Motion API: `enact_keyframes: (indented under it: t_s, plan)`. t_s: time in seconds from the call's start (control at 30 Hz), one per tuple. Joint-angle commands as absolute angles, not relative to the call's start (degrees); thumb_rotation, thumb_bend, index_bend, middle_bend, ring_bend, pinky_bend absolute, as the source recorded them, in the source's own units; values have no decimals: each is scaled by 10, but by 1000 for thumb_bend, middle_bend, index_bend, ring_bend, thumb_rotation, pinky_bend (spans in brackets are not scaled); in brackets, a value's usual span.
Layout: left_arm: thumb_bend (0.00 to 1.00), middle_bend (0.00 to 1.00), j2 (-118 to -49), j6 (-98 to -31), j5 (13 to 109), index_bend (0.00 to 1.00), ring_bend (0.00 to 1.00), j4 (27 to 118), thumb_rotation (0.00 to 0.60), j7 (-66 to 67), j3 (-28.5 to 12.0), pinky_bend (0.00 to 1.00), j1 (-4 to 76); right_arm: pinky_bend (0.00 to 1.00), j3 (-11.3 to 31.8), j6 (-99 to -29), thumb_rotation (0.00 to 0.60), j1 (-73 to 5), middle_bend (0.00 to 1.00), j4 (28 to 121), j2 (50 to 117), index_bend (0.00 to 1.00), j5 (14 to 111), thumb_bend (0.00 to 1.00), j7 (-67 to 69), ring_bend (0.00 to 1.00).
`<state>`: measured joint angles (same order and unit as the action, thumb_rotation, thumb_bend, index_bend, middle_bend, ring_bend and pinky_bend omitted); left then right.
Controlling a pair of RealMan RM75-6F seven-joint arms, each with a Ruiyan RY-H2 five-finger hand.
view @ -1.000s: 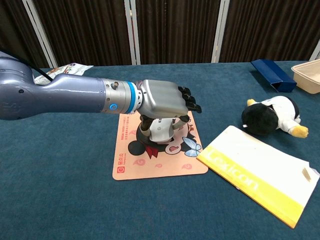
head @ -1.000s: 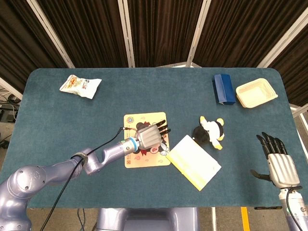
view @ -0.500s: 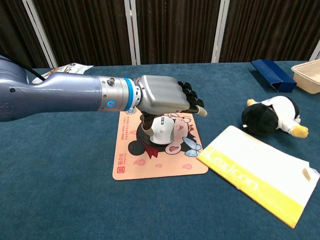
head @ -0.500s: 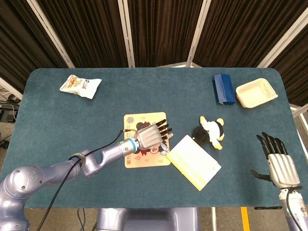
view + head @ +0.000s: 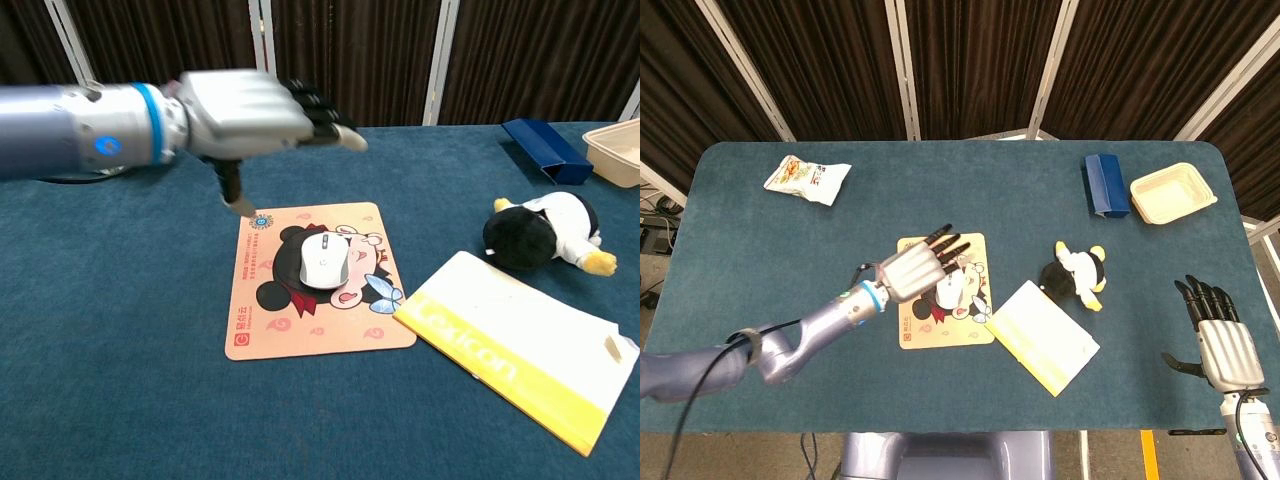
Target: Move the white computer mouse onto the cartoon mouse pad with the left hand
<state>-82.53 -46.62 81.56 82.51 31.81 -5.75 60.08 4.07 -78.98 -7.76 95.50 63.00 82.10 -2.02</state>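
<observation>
White mouse [image 5: 324,261] — below raised fingers [image 5: 318,110]

1. One white computer mouse [image 5: 323,261].
2. One cartoon mouse pad [image 5: 268,324].
3. One snack packet [image 5: 807,179].
4. One blue box [image 5: 1104,186].
5. One cream tray [image 5: 1173,193].
6. One plush penguin [image 5: 545,232].
7. One yellow-and-white book [image 5: 520,345].
8. Two robot hands: left hand [image 5: 245,112], right hand [image 5: 1220,338].

left robot hand [image 5: 245,105] motion-blurred in chest view, beige tray [image 5: 617,150] cut by right edge
</observation>
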Motion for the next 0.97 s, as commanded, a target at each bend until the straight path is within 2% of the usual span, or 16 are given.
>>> enact_keyframes:
  t_s: [0.03, 0.23, 0.37, 0.53, 0.67, 0.8, 0.97]
  plan:
    - [138, 0, -742, -561, 785, 0, 0, 919, 600, 342, -52, 0, 522, 0, 41, -791, 600, -77, 0, 955, 630, 0, 821, 110, -22, 0]
    - [138, 0, -657, -671, 767, 0, 0, 1005, 600, 340, -23, 0, 421, 0, 40, -798, 600, -74, 0, 953, 633, 0, 825, 110, -24, 0]
    - [137, 0, -627, -755, 769, 0, 0, 1031, 600, 308, -1, 0, 346, 0, 39, -803, 600, -72, 0, 951, 635, 0, 829, 111, -26, 0]
    - [137, 0, -608, -828, 789, 0, 0, 1041, 600, 237, 27, 0, 266, 0, 39, -806, 600, -71, 0, 949, 638, 0, 830, 111, -30, 0]
    - [137, 0, -609, -858, 794, 0, 0, 1017, 600, 211, 39, 0, 224, 0, 40, -804, 600, -72, 0, 950, 638, 0, 828, 110, -31, 0]
    - [138, 0, -643, -872, 781, 0, 0, 962, 600, 192, 36, 0, 193, 0, 40, -804, 600, -72, 0, 950, 638, 0, 828, 110, -32, 0]
    - [140, 0, -658, -879, 769, 0, 0, 937, 600, 165, 26, 0, 169, 0, 41, -802, 600, -74, 0, 951, 639, 0, 828, 110, -33, 0]
